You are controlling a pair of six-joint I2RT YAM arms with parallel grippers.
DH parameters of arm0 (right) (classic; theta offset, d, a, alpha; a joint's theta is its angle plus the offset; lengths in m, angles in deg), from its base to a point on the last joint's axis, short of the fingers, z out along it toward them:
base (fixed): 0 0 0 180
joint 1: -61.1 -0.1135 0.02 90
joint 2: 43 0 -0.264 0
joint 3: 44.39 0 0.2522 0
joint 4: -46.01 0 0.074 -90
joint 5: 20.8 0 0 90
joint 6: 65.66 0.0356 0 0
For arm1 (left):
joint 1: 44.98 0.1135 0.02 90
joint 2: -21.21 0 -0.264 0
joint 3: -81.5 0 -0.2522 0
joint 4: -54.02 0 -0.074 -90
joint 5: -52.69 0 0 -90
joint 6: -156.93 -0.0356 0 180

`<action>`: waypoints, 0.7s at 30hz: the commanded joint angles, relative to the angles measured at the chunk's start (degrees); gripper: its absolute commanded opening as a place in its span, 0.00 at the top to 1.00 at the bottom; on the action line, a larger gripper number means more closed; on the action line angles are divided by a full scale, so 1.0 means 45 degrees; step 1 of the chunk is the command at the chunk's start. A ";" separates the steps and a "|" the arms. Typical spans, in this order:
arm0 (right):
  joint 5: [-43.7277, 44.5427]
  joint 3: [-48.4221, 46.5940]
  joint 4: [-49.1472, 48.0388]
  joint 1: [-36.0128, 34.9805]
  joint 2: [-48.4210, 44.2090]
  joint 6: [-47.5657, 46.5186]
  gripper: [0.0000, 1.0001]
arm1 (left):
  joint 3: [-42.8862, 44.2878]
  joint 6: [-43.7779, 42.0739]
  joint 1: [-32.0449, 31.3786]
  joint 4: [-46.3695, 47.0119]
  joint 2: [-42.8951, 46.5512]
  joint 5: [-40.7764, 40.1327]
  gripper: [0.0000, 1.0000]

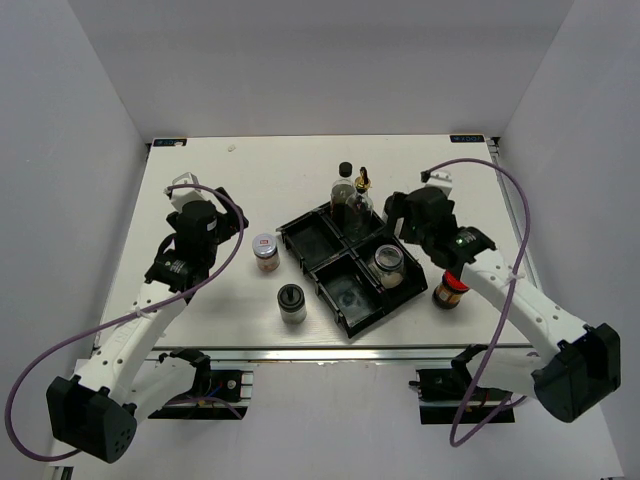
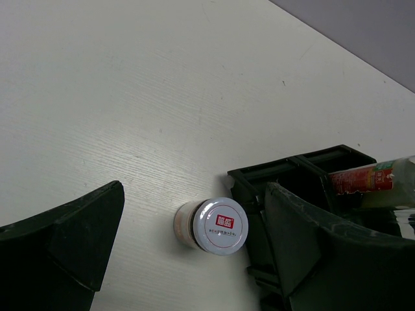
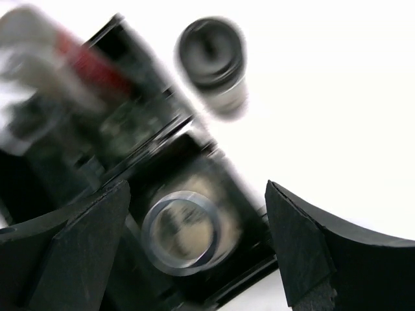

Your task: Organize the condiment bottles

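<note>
step in hand: loading the short jars into the tray [image 1: 318,238]. the left gripper [image 2: 193,189] is spread wide and empty, lined up over the white-lidded jar [image 2: 217,225], which stands upright on the worktop [image 1: 250,180] just beside the tray's left wall. the right gripper [image 3: 194,194] is likewise spread and carries nothing; it hangs above the clear-topped jar [image 3: 180,234] seated in the tray's near-right compartment.

next move, as judged: bring the right gripper to the jar standing behind the tray's right side, close, lift clear of the tray wall, then set it down in a free compartment. the black-lidded jar [image 1: 292,302] stands on the worktop near the tray's front corner – a likely later pick.

limits of view – the right wrist picture is smeared, so nothing there can be read. the brown jar [image 1: 450,293] is partly covered by the right arm. whether the tall clear bottle [image 1: 361,200] and tall dark bottle [image 1: 344,185] stand inside the far compartment or just behind it cannot be told. seven bottles can be counted.
</note>
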 commanded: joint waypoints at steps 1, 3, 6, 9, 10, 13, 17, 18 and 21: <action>-0.0267 -0.0745 -0.0716 0.0961 0.0718 -0.1159 0.11 | 0.0258 -0.0016 0.0057 0.0273 -0.0150 0.0105 0.02; -0.0774 -0.0980 -0.1085 0.1526 0.1399 -0.1511 0.11 | 0.0375 0.0022 0.0057 0.0215 -0.0402 0.0105 0.02; -0.1284 -0.1468 -0.1671 0.2016 0.2395 -0.1940 0.11 | 0.0512 0.0081 0.0057 0.0195 -0.0580 -0.0167 0.02; -0.1481 -0.2015 -0.2005 0.2407 0.3391 -0.2137 0.11 | 0.0590 0.0043 0.0038 0.0253 -0.0678 -0.0285 0.02; -0.1481 -0.2306 -0.2064 0.2486 0.3647 -0.2118 0.11 | 0.0629 0.0023 0.0037 0.0312 -0.0716 -0.0324 0.02; -0.1675 -0.2621 -0.2550 0.2682 0.4547 -0.2273 0.11 | 0.0688 -0.0016 0.0057 0.0273 -0.0892 -0.0441 0.02; -0.1989 -0.3284 -0.2729 0.2858 0.5738 -0.2274 0.11 | 0.0844 -0.0016 0.0077 0.0117 -0.1146 -0.0598 0.02; -0.2009 -0.3421 -0.2748 0.2916 0.6146 -0.2235 0.11 | 0.0863 -0.0036 0.0077 0.0078 -0.1146 -0.0656 0.02; -0.1931 -0.3793 -0.2670 0.2975 0.6714 -0.2060 0.11 | 0.0883 -0.0055 0.0077 0.0020 -0.1127 -0.0812 0.02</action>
